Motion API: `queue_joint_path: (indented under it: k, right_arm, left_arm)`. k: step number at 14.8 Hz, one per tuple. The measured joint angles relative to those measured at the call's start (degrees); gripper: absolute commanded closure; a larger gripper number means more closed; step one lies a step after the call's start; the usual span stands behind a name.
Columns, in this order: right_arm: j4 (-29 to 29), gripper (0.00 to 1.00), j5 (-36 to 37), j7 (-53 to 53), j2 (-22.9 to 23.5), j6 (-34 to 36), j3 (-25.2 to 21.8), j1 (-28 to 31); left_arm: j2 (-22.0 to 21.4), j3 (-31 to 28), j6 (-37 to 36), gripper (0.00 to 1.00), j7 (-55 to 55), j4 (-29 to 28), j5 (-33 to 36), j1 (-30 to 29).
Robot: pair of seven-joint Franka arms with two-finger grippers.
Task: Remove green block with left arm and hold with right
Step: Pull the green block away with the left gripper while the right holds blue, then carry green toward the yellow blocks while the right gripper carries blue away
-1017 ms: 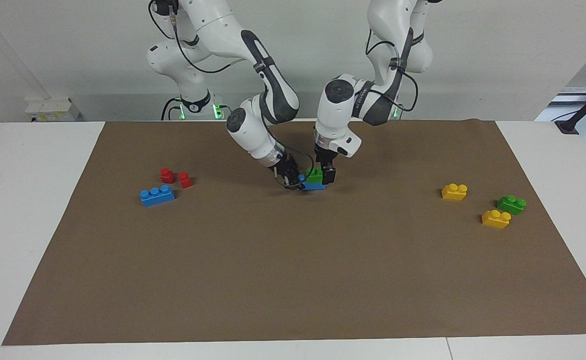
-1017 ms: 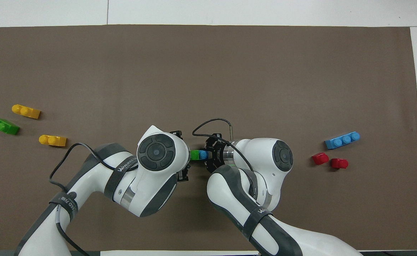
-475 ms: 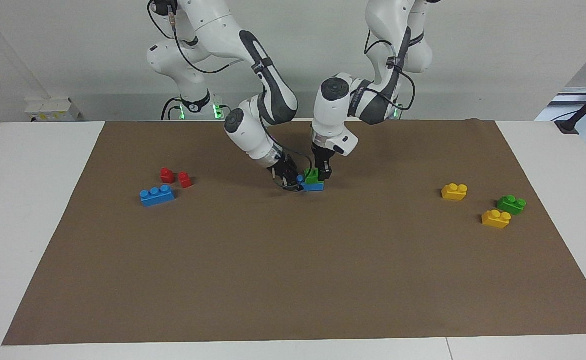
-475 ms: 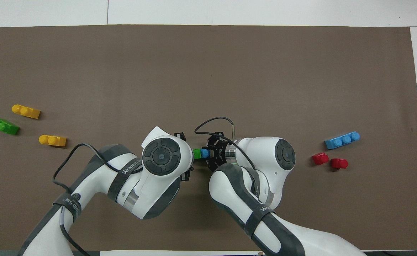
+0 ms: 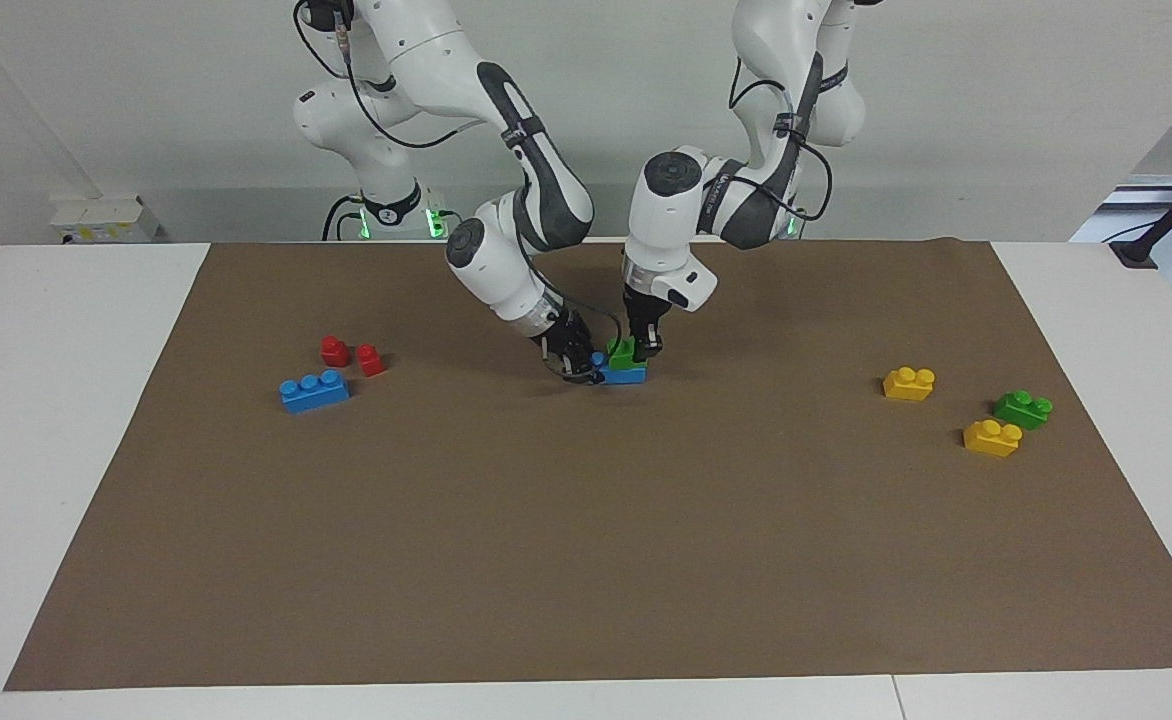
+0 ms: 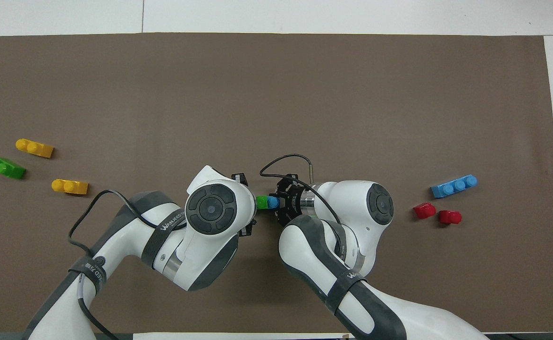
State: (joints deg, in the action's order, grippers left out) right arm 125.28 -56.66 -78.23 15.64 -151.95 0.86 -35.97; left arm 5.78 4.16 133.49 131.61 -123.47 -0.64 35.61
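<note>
Two claws meet at the stacked bricks in the middle of the brown mat (image 5: pixel 586 560); the green block (image 5: pixel 626 352) sits on a blue brick (image 5: pixel 626 373), and the left claw (image 5: pixel 643 345) comes down from above and is clenched on the green block; the right claw (image 5: pixel 586 365) is clenched on the blue brick's end, low by the mat; a second green brick (image 5: pixel 1022 409) lies on the mat with two yellow bricks (image 5: pixel 909 383) toward the left arm's end of the bench (image 5: pixel 66 420).
</note>
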Motion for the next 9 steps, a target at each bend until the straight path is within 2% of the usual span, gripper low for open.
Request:
queue_joint_path:
  k: [4, 6, 9]
  right_arm:
    - [-0.8, 1.00, -0.5, 0.0, 0.0, -0.6, 0.0, 0.2]
    - [-0.2, 1.00, -0.5, 0.0, 0.1, -0.6, 0.0, 0.3]
    - [0.0, 1.00, -0.5, 0.0, 0.1, -0.6, 0.0, 0.4]
  left_arm:
    - [-2.4, -0.1, -0.7, 1.00, 0.0, 0.4, -0.5, -1.2]
    - [-5.5, -0.7, -3.7, 1.00, -1.1, 1.5, -0.1, -4.4]
    - [-10.3, -1.4, -9.9, 1.00, -8.3, 3.4, -0.1, -10.6]
